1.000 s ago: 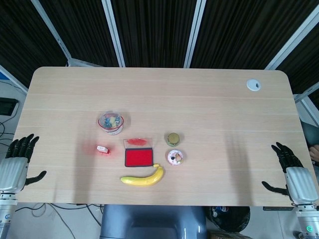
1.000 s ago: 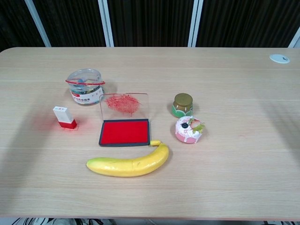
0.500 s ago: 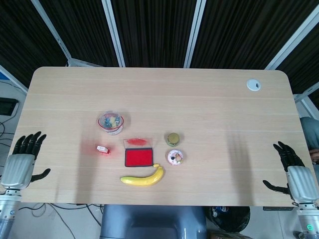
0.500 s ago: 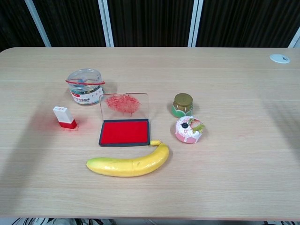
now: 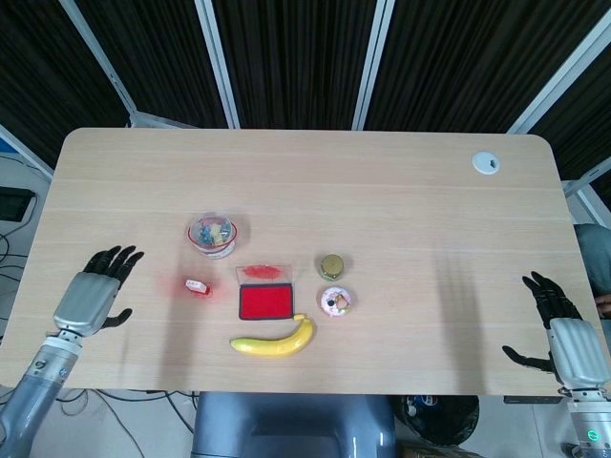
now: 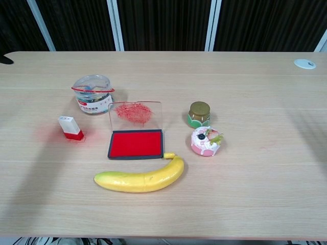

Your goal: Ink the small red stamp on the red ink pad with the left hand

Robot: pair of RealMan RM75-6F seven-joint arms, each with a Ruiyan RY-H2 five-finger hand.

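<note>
Starting at the bottom edge of the head view, the right hand [image 5: 561, 330] was seen at the lower right corner, fingers apart and holding nothing, parked over the table near its right edge, presumably because the task gives it no part. At the lower left, the left hand [image 5: 94, 292] was found over the table's near-left portion, fingers spread wide and empty, its fingertips directed toward the far edge and slightly right, while the small red stamp [image 5: 198, 285] stood to its right; the open spread was judged to be preparation for a grasp not yet made. A clear gap was left between hand and stamp.

Low in the middle of the chest view, a banana [image 6: 141, 178] lay just below the red ink pad [image 6: 136, 143], whose clear lid [image 6: 135, 115] was propped upright behind it, leaving the red surface exposed for inking. The stamp [image 6: 70, 127] was seen left of the pad, upright, apart from it. A small pink cake [image 6: 206, 141] and a gold-lidded jar [image 6: 199, 113] were placed right of the pad. Higher in the frame, a clear tub [image 6: 92, 94] stood above the stamp.
</note>
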